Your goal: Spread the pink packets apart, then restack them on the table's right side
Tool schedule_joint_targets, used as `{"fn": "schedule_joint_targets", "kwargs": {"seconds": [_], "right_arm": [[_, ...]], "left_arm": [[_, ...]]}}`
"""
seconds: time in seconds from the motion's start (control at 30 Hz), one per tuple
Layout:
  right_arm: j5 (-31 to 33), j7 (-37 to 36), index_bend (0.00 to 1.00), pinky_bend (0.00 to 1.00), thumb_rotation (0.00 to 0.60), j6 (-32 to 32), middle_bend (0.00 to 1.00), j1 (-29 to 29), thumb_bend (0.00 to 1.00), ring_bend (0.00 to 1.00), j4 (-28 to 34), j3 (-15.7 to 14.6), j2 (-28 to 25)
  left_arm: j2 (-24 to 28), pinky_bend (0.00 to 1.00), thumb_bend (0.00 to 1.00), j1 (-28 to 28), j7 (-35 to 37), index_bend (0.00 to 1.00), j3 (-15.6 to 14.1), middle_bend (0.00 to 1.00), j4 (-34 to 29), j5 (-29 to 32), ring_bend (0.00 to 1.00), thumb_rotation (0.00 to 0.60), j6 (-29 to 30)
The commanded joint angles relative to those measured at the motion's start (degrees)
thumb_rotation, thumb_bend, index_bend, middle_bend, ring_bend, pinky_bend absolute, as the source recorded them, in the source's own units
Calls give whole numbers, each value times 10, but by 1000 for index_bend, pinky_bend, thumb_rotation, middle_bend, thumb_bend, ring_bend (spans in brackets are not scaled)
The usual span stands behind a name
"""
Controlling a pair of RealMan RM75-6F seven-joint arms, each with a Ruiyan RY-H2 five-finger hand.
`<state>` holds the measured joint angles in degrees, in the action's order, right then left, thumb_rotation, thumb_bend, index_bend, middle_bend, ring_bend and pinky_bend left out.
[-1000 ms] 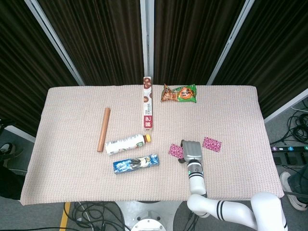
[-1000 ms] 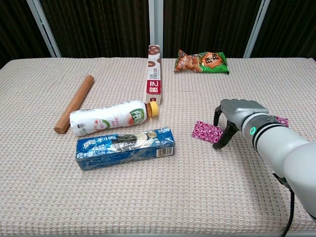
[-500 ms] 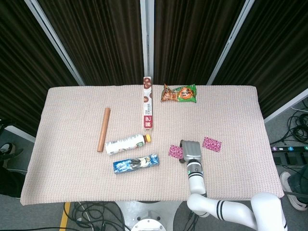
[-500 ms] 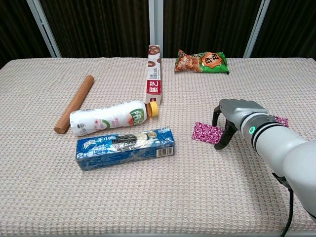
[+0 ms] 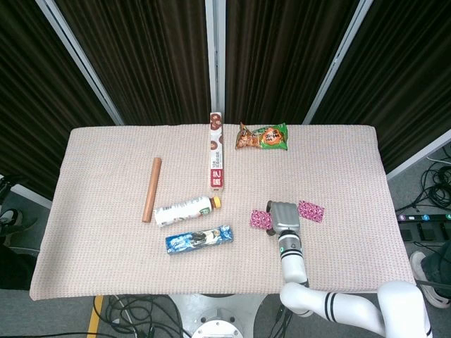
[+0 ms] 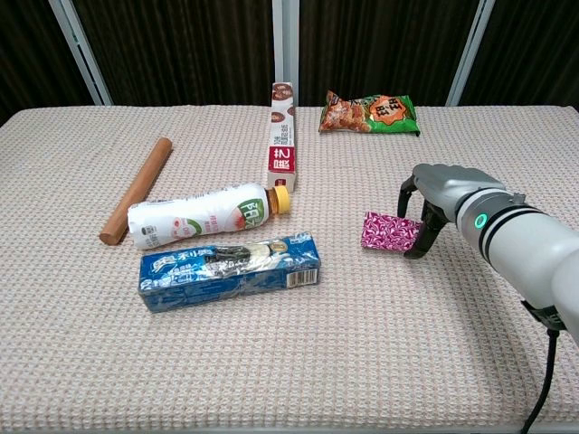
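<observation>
While the right hand (image 6: 432, 201) is pinching the nearer pink packet (image 6: 389, 231), lifting it edge-up off the table (image 5: 106, 232), it should be keeping that pinch firm and carrying it rightward toward the second pink packet (image 5: 311, 211).

My right hand (image 6: 432, 194) is a grey metallic shell with dark, near-black fingers (image 6: 423, 237). Behind it my forearm (image 6: 525, 253) is a glossy white tube with a little green ring light glowing near the wrist. From the head view there are black bands around the white arm segments lower down.
</observation>
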<state>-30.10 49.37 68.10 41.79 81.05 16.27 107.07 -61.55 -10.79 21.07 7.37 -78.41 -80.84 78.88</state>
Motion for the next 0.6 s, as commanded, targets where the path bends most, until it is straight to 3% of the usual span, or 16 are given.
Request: {"fn": "schedule_joint_targets", "kwargs": {"seconds": [0.03, 0.4, 0.6], "right_arm": [[-4, -4, 434, 1000, 600, -2, 1000, -5, 30, 1000, 10, -3, -19], [-26, -37, 435, 1000, 600, -57, 1000, -24, 29, 1000, -8, -22, -116], [-29, -81, 437, 1000, 600, -86, 1000, -37, 30, 1000, -40, -26, -136]], "left_arm": [[-2, 325, 0, -2, -3, 293, 0, 309, -2, 2, 253, 600, -3], [-13, 325, 0, -9, -26, 293, -2, 309, -3, 4, 253, 600, -15], [-22, 325, 0, -13, -42, 293, -4, 309, -6, 4, 253, 600, -20]]}}
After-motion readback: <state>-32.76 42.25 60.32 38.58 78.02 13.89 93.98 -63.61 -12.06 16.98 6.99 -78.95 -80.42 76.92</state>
